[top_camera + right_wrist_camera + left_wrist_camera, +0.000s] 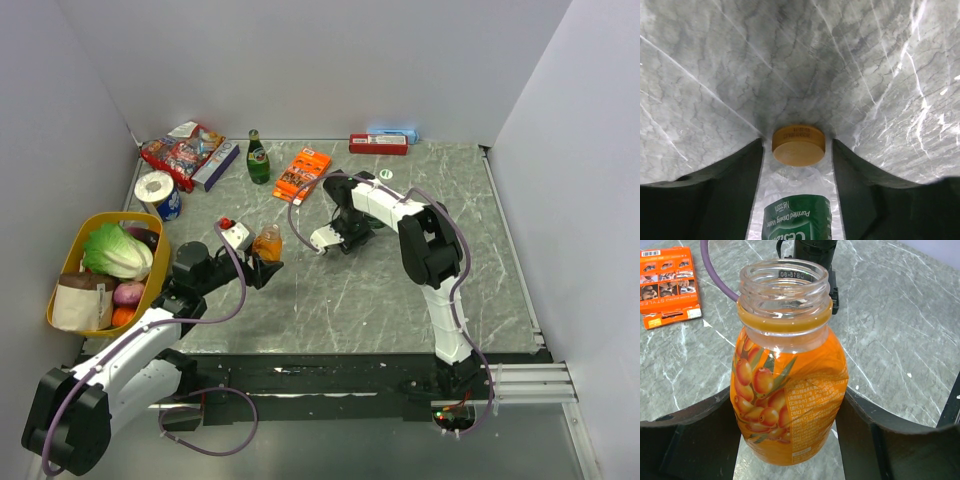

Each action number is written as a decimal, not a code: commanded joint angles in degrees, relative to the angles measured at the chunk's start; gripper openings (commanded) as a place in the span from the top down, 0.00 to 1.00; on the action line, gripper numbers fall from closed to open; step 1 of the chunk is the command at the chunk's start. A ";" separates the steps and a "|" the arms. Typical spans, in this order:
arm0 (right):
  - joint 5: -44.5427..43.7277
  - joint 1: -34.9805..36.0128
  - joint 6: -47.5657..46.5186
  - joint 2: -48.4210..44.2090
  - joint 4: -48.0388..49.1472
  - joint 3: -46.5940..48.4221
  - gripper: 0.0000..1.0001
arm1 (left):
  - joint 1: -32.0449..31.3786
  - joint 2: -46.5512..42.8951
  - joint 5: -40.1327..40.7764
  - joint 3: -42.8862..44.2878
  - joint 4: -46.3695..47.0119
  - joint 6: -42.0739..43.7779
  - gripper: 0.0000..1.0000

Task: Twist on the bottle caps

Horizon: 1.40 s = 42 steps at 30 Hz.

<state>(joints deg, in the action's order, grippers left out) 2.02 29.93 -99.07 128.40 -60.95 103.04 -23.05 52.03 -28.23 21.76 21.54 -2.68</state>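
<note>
One bottle held, one cap to grip: left jaws clamp the belly of the uncapped orange bottle (790, 390), upright near mid-desk; right jaws are closing around the orange-brown cap on the desk, a crinkly green-labelled bottle (797, 220) beside it. Thin plastic likely dents and slips, so hold the cap's rim lightly. Open desk (400, 290) lies right; a basket (68, 268) crowds left.

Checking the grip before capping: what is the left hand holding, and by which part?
The left hand holds the orange bottle by its lower body, pinched from both sides; the open neck stands free above.
</note>
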 commanded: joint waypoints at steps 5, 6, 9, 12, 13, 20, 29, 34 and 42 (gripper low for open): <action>0.96 1.70 1.86 -1.74 -2.15 0.05 0.53 | 0.28 -0.26 -1.30 0.30 1.31 -0.57 0.99; 2.45 2.49 2.21 -2.44 -2.33 -0.38 0.53 | 0.28 -0.35 -1.39 0.74 0.70 -0.57 0.99; 6.66 6.43 5.10 -5.26 -4.08 -1.70 0.54 | 0.37 -0.88 -1.04 2.31 -1.49 -0.49 0.99; 12.63 11.26 10.63 -7.46 -5.58 -2.06 0.54 | 0.55 -1.84 -0.25 4.16 -3.52 -0.31 0.99; 14.13 12.42 14.04 -7.81 -5.76 -2.06 0.54 | 0.72 -2.45 0.01 4.52 -4.83 -0.48 0.99; 26.89 18.23 31.55 -8.16 -5.33 -1.70 0.45 | 1.08 -6.06 1.60 6.37 -8.79 -0.84 0.99; 23.03 17.62 42.99 -10.01 7.51 -11.64 0.40 | 1.08 -6.68 1.51 7.33 -9.59 -0.31 0.99; 26.71 14.72 46.59 -14.91 9.53 -12.51 0.37 | 1.08 -8.96 1.59 7.86 -15.03 4.41 0.99; 36.47 11.64 42.91 -24.24 18.56 -23.58 0.32 | 1.43 -13.01 4.24 6.19 -18.72 3.12 0.99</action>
<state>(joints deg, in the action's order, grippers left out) 32.40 42.09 -55.07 109.56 -49.47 84.20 -21.58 39.70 -22.87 26.39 4.51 1.45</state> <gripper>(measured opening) 0.661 0.682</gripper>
